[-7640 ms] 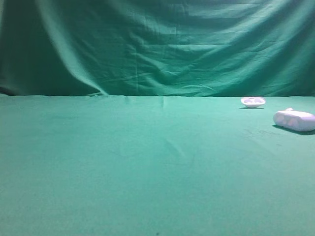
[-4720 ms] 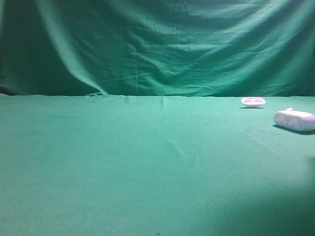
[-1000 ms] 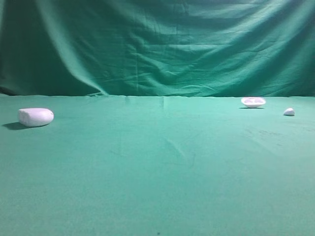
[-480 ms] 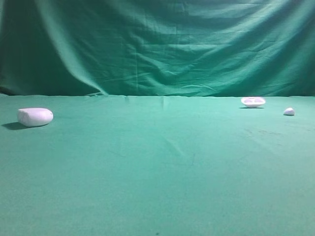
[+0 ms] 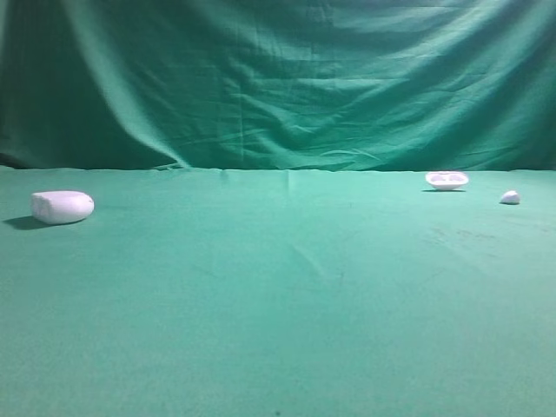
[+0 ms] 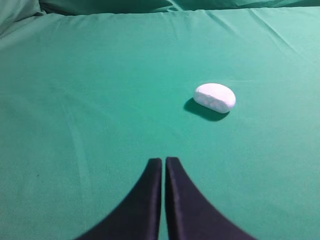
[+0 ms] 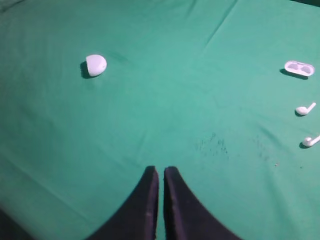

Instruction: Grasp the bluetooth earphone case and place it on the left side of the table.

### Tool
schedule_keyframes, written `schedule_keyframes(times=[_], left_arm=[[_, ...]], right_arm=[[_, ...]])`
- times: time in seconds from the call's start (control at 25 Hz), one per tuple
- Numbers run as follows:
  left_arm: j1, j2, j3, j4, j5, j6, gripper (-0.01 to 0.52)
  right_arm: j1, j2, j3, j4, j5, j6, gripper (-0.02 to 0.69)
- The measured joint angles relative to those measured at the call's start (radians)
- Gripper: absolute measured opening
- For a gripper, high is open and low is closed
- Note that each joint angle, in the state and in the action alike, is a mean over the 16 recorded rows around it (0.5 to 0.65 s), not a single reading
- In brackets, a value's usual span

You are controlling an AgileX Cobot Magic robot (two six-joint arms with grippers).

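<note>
**A:** Where is the bluetooth earphone case (image 5: 62, 207) sitting?

**B:** It is lying on the green tabletop (image 5: 278, 295), at the far left of the frame in the high view. In the left wrist view it is sitting in the upper right part of the frame (image 6: 215, 97), with a dark shadow beside it. In the right wrist view it is showing in the upper left (image 7: 95, 65).

**A:** Is anything holding it?

**B:** No. It is lying by itself. The left end effector (image 6: 163, 162) is sitting at the bottom middle of its frame, well apart from the case. Its two dark fingers are pressing together and gripping nothing.

**A:** And the other one?

**B:** The right end effector (image 7: 161, 172) is looking the same. Its fingers are closed too, with nothing between them, at the bottom middle of its frame.

**A:** What else is lying there?

**B:** A shallow white dish piece (image 5: 446, 180) is sitting at the right, near the back edge. A tiny white piece (image 5: 510, 198) is lying just to its right. The right wrist view is showing two little white earbuds (image 7: 305, 108) at the right edge, below the dish piece. A green curtain (image 5: 278, 78) is hanging behind it all.
</note>
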Motion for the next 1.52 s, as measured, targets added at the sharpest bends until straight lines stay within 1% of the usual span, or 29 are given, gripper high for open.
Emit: schedule_keyframes(times=[0.24, 0.52, 0.76, 1.08, 1.52], left_arm=[[0.000, 0.000, 0.000, 0.000, 0.000, 0.000, 0.000], [0.000, 0.000, 0.000, 0.000, 0.000, 0.000, 0.000], [0.000, 0.000, 0.000, 0.000, 0.000, 0.000, 0.000], [0.000, 0.000, 0.000, 0.000, 0.000, 0.000, 0.000], [0.000, 0.000, 0.000, 0.000, 0.000, 0.000, 0.000]], right_arm=[[-0.102, -0.177, 0.225, -0.007, -0.179, -0.011, 0.000], [-0.301, -0.391, 0.511, -0.016, -0.394, -0.014, 0.000], [-0.445, -0.522, 0.717, -0.012, -0.514, -0.015, 0.000], [-0.529, -0.588, 0.860, 0.009, -0.595, -0.015, 0.000], [-0.564, -0.590, 0.890, 0.030, -0.589, -0.015, 0.000]])
